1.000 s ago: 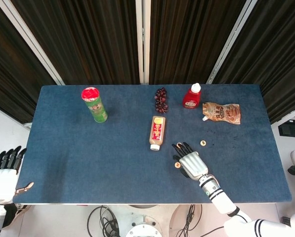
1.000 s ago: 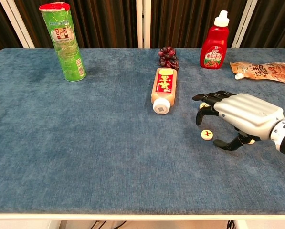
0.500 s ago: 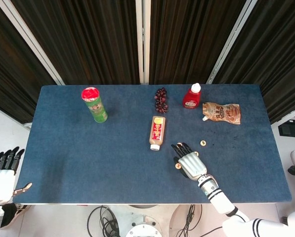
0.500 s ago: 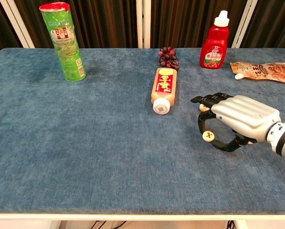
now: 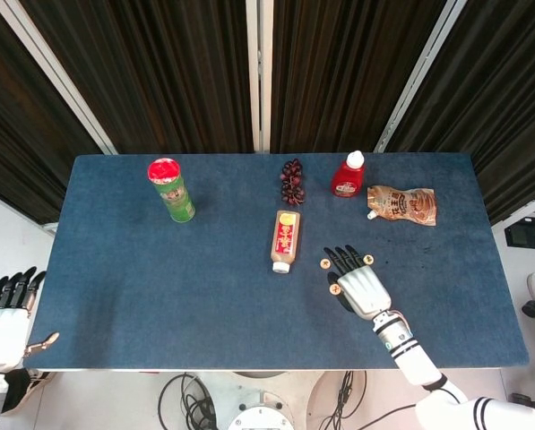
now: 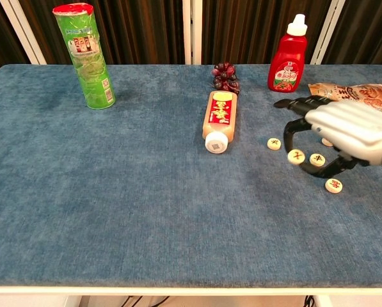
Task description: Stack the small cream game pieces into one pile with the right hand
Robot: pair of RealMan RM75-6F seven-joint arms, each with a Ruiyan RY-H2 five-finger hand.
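Over at the far left, off the edge of the blue table [image 5: 159,287], we see the left hand [image 5: 5,313] hanging with nothing in it, its dark fingers held apart and pointing up, well away from everything else. Moving in, a green canister [image 6: 87,55] with a red lid stands upright, far to the left of the right hand. Then a bottle with a red label [image 6: 219,119] lies on its side, cap toward us, a short way left of the right hand, and a bunch of dark grapes [image 6: 224,77] sits just behind it. Now the action: the right hand [image 6: 331,137] hovers above the cloth, and we see one cream game piece [image 6: 296,156] pinched between its thumb and a fingertip, other fingers stretched out. Another cream piece [image 6: 274,143] lies flat on the table just left of the fingers, a third piece [image 6: 317,159] sits under the hand beside the held one, and a fourth piece [image 6: 333,185] lies nearer us, just below the thumb. Behind the hand a red sauce bottle [image 6: 287,57] stands upright, and past the knuckles to the right lies a brown snack pouch [image 6: 354,94], flat on the cloth
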